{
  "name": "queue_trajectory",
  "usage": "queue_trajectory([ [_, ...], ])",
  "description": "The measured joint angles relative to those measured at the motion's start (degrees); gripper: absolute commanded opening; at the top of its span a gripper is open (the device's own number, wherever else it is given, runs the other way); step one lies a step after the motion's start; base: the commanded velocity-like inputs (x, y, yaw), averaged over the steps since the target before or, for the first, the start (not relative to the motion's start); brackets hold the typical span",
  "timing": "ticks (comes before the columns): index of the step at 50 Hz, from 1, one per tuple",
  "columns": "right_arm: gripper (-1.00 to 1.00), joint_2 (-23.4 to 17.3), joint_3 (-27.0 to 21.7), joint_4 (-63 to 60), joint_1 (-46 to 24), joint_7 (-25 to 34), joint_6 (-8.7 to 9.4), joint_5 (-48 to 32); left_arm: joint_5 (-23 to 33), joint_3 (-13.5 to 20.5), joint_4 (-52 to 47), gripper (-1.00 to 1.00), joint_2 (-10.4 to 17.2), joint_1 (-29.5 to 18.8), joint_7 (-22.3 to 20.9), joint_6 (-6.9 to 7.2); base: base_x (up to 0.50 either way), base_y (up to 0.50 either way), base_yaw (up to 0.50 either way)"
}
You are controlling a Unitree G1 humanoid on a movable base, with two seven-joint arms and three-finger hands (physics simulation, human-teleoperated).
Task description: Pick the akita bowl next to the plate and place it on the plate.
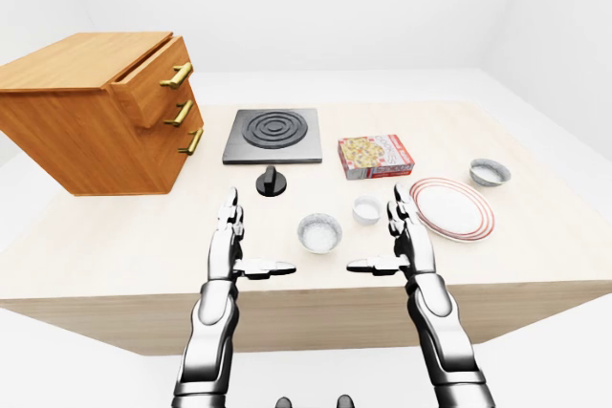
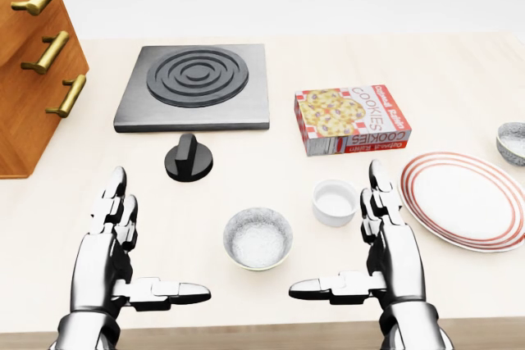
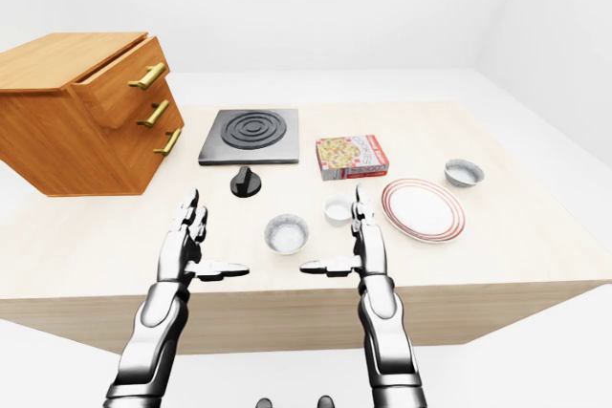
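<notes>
Both hands, left hand [image 2: 111, 256] & right hand [image 2: 392, 256], hover w/ fingers [image 2: 379, 186] open above desk [image 2: 246, 161], bowl [image 2: 513, 143] beside plate [image 2: 464, 200].

On the pale wooden table [image 2: 459, 71], places are given in the head view from the red-rimmed white plate [image 2: 463, 202]. A small grey bowl [image 2: 512, 142] is set just beside its upper right. A white round ramekin [image 2: 335, 202] is set just left. A second grey bowl [image 2: 257, 238] is placed further left and lower. A printed cardboard cookie box [image 2: 351, 119] is laid above-left. A black square hob [image 2: 195, 86] and round black knob [image 2: 189, 158] are found well left, and a wooden drawer cabinet [image 2: 33, 63] farthest left.
</notes>
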Motion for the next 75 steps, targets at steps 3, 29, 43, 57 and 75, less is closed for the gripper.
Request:
queue_trajectory([
  [3,1.00,-0.16,-0.37,-0.16,0.01,0.43,0.10,0.42,-0.19,0.36,0.02,1.00,0.16,-0.01,-0.28,0.01,0.00,0.00,0.00],
  [29,1.00,-0.26,-1.13,-4.02,1.06,3.08,2.56,3.53,-0.51,1.31,0.56,1.00,0.82,-0.12,-0.92,-0.93,-0.02,-0.19,0.00],
  [43,1.00,-0.41,-1.28,-5.19,1.28,3.23,3.63,4.03,-1.32,1.39,0.57,1.00,0.59,-0.16,-1.18,0.11,-0.04,-0.50,0.00],
  [57,1.00,-0.43,-1.35,-5.56,1.33,3.09,4.22,4.20,-1.93,1.36,0.04,1.00,0.54,0.01,-1.29,1.14,0.00,-0.50,0.00],
  [75,1.00,-0.57,-0.94,-5.13,1.37,3.19,3.94,2.93,-2.01,1.16,0.21,1.00,0.39,0.27,-1.38,1.17,0.02,-0.11,0.00],
])
